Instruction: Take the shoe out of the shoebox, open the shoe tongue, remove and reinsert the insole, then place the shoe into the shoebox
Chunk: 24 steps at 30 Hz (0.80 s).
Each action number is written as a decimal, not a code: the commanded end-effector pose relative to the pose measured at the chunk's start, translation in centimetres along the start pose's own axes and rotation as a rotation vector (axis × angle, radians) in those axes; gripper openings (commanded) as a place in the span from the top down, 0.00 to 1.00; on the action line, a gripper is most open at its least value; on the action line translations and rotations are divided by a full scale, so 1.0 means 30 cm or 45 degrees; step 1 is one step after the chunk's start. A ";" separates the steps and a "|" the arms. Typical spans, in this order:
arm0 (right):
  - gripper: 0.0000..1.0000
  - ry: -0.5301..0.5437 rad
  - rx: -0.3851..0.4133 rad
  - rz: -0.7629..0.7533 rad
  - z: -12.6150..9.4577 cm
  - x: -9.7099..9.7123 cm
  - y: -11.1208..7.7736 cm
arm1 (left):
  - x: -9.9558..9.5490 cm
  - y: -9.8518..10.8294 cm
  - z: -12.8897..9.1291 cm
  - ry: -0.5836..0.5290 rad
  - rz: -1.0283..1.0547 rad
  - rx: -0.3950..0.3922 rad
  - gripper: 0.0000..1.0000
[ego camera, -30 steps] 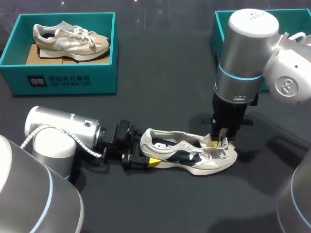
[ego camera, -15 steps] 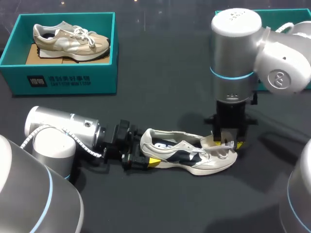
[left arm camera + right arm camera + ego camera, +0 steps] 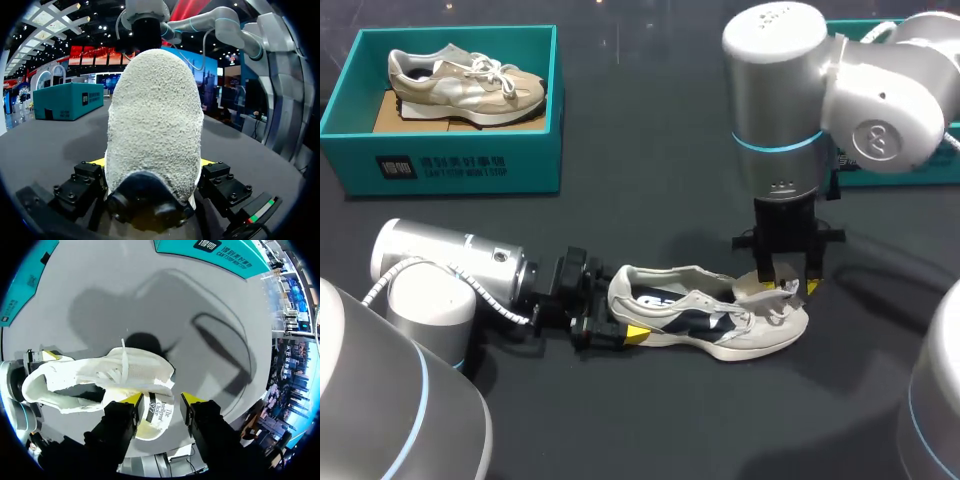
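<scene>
A white and dark sneaker [image 3: 705,318] lies on its sole on the dark table, toe to the right. My left gripper [image 3: 615,325] comes in level from the left, and its yellow fingertips press both sides of the heel [image 3: 155,125]. My right gripper [image 3: 782,288] hangs straight down over the forefoot. The tongue [image 3: 160,412] is folded forward toward the toe, label side up, and lies loose between the right gripper's [image 3: 161,399] parted fingers. The laces [image 3: 122,367] are slack over the upper. A teal shoebox [image 3: 855,30] stands at the back right, mostly hidden by my right arm.
A second teal shoebox [image 3: 460,165] stands at the back left and holds a beige sneaker [image 3: 465,85] on a cardboard insert. Bare dark tabletop lies between the boxes and in front of the shoe.
My right arm has swung left and its gripper has risen a little off the forefoot. Its fingers have spread, letting the tongue go. The left arm and the shoe have kept still.
</scene>
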State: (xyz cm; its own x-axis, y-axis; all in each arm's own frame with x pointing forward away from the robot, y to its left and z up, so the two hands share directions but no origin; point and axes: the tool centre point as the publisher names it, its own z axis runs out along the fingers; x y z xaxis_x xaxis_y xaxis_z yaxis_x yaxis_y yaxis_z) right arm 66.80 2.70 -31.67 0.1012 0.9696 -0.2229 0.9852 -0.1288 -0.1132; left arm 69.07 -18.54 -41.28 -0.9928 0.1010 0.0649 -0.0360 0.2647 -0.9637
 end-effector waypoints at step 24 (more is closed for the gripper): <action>1.00 -0.138 -0.329 -1.272 -0.465 0.304 -0.019 | -0.001 0.003 0.001 0.002 0.000 -0.003 1.00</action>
State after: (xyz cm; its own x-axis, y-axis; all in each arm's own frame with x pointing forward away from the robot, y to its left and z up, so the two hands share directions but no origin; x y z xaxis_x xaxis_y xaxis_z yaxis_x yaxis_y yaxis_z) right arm 68.77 12.43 -19.74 -0.5247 0.8286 -0.1951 0.8487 0.5271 -0.0436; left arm 69.07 -18.52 -41.30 -0.9928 0.1011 0.0650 -0.0361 0.2648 -0.9636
